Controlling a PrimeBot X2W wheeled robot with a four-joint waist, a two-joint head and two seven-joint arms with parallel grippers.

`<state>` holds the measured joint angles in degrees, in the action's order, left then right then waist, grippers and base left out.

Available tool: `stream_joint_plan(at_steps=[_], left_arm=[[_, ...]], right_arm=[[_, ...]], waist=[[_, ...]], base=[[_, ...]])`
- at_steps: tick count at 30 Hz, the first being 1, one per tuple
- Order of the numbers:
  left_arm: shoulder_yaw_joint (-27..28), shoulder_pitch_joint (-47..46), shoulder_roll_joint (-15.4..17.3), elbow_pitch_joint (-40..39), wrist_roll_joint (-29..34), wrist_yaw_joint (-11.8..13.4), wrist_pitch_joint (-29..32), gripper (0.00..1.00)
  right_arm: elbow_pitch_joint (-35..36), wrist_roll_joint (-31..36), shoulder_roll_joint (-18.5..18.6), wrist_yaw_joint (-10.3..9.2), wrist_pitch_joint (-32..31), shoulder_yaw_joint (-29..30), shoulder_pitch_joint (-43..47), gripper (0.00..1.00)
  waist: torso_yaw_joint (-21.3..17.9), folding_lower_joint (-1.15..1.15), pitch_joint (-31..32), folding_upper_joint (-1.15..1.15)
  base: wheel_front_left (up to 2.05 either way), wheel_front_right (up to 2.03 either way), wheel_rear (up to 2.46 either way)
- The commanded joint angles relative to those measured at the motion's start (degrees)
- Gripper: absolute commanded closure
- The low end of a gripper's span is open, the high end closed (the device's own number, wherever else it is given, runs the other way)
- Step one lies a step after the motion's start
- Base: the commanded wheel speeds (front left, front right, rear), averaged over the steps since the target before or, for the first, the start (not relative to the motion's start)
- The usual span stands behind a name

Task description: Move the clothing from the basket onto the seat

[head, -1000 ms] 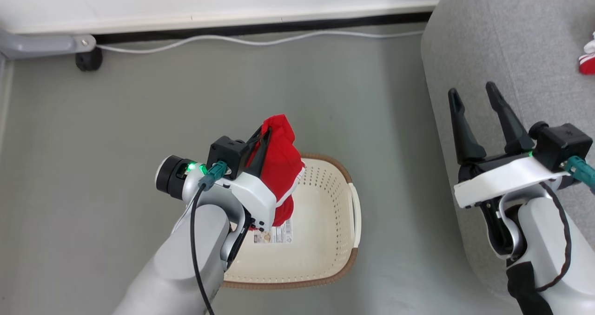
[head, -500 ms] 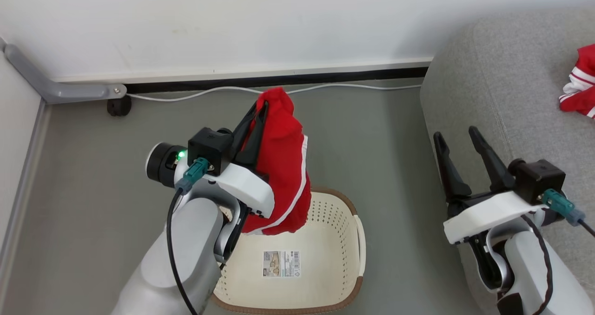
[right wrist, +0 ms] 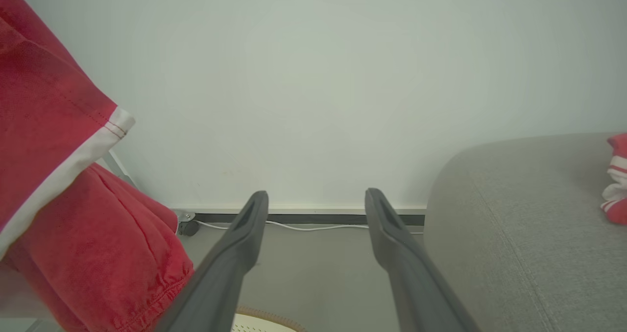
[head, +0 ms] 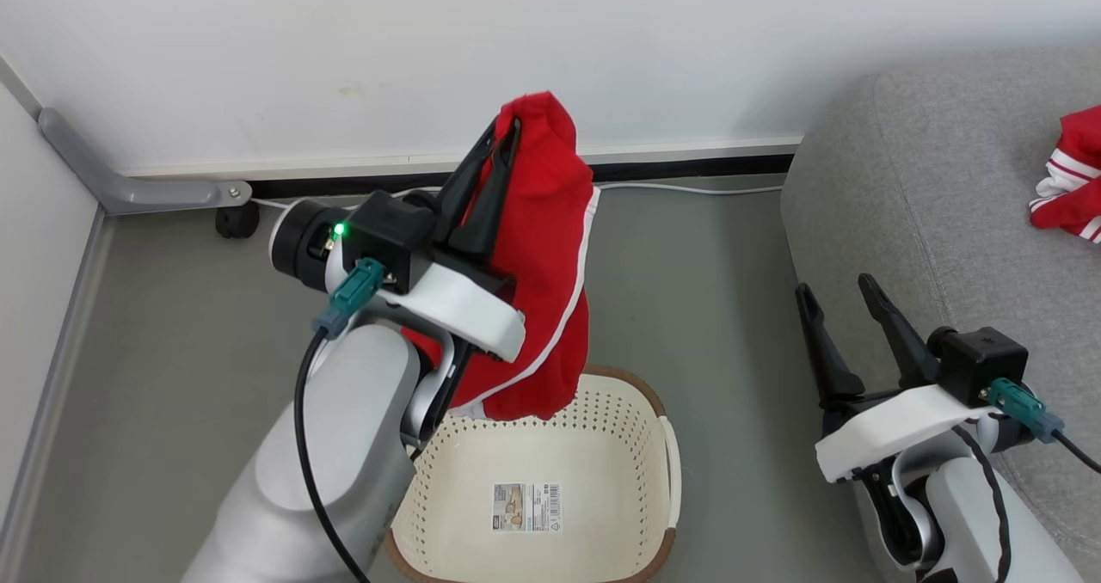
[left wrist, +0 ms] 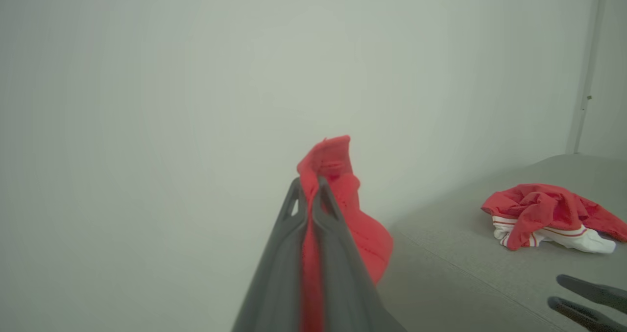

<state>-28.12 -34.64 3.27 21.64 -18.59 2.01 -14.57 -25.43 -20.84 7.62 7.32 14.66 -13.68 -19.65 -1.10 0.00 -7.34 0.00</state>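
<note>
My left gripper (head: 507,127) is shut on a red garment with white edging (head: 542,248), which hangs free above the cream perforated basket (head: 636,445). In the left wrist view the cloth (left wrist: 338,175) is pinched between the closed fingers. The basket holds no cloth; only its paper label (head: 526,506) shows on the bottom. A second red garment with white striped trim (head: 1071,183) lies on the light grey sofa seat (head: 929,187), also seen in the left wrist view (left wrist: 548,217). My right gripper (head: 834,291) stands open and empty beside the sofa's edge.
A white wall and dark skirting run along the back, with a white cable (head: 688,189) on the grey floor. A grey metal leg with a black caster (head: 236,219) sits at the back left. The sofa's rounded corner (right wrist: 455,175) is right of the basket.
My left gripper has lifted the red garment up out of the basket until it hangs clear of the rim. The head view has tilted upward, showing more wall.
</note>
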Motion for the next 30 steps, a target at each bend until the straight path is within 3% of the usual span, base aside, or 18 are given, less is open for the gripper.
stream_joint_plan(at_steps=[1, 6, 19, 30], left_arm=[[1.9, -3.7, 1.3, -2.0, 0.3, -0.4, -0.3, 1.0], [1.7, -5.1, 1.2, -1.7, 0.1, -0.7, -0.3, 1.0], [-0.2, -7.3, 0.7, -0.6, -0.3, -2.6, -0.4, 1.0], [-4.8, -9.7, -0.2, -0.3, -1.0, -4.1, -0.4, 1.0]], right_arm=[[0.8, 0.1, -0.2, 0.17, 0.3, -1.3, 0.2, 0.0], [1.3, -0.1, -0.7, 0.17, 0.3, -2.0, 0.0, 0.0], [8.2, -8.4, 1.0, 0.17, 0.3, -18.8, -5.9, 0.0], [2.8, -19.3, 2.7, 0.17, 0.3, -31.5, -13.7, 0.0]], waist=[[0.1, 0.0, 0.0, 0.0], [0.1, 0.0, -0.3, 0.0], [1.0, 0.0, -1.5, 0.0], [3.8, 0.0, -2.2, 0.0]], base=[[0.0, 0.0, 0.0], [0.0, 0.0, 0.0], [0.0, 0.0, 0.0], [0.0, 0.0, 0.0]])
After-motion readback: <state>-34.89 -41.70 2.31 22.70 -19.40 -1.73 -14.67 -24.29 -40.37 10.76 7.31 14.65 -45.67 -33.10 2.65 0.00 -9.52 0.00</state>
